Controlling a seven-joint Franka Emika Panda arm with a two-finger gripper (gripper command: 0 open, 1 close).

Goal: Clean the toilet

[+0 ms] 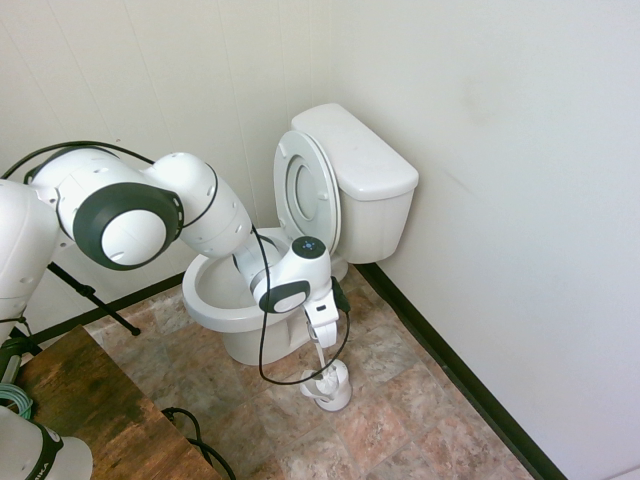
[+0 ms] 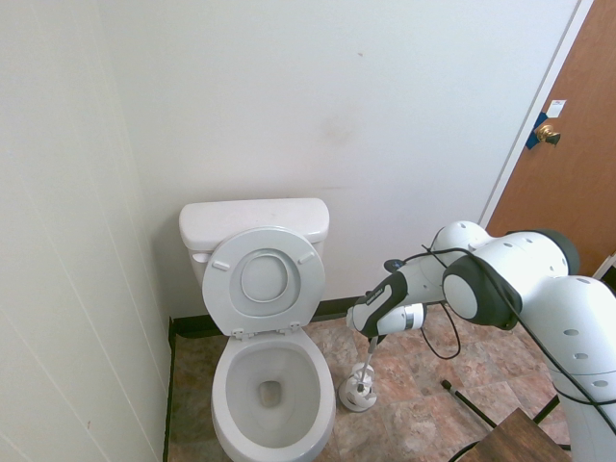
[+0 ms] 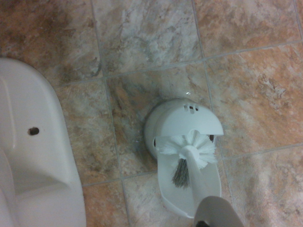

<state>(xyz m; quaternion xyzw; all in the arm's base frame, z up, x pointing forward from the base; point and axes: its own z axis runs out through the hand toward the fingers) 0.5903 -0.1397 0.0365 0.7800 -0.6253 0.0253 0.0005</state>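
Sitting in the corner against the wall, up and to the bowl side of the claw: toilet (image 1: 300, 270), lid and ring seat both tipped up against the tank, leaving the bowl exposed for scrubbing. Bowl looking empty and white in the second exterior view, nothing in it.

Reaching past the bowl rim and pointing straight down: white arm, claw (image 1: 320, 345) clenched around the handle of the toilet brush (image 2: 367, 358).

Standing on the tiled floor (image 3: 151, 47) directly beneath the claw, just beside the toilet base: small white brush holder (image 3: 182, 124), kept there for easy reach. Bristle head sitting right at the holder's mouth in the wrist view; whether resting in it or just above, cannot tell.

Judging: brush either being fetched or being parked, scrubbing not happening now.
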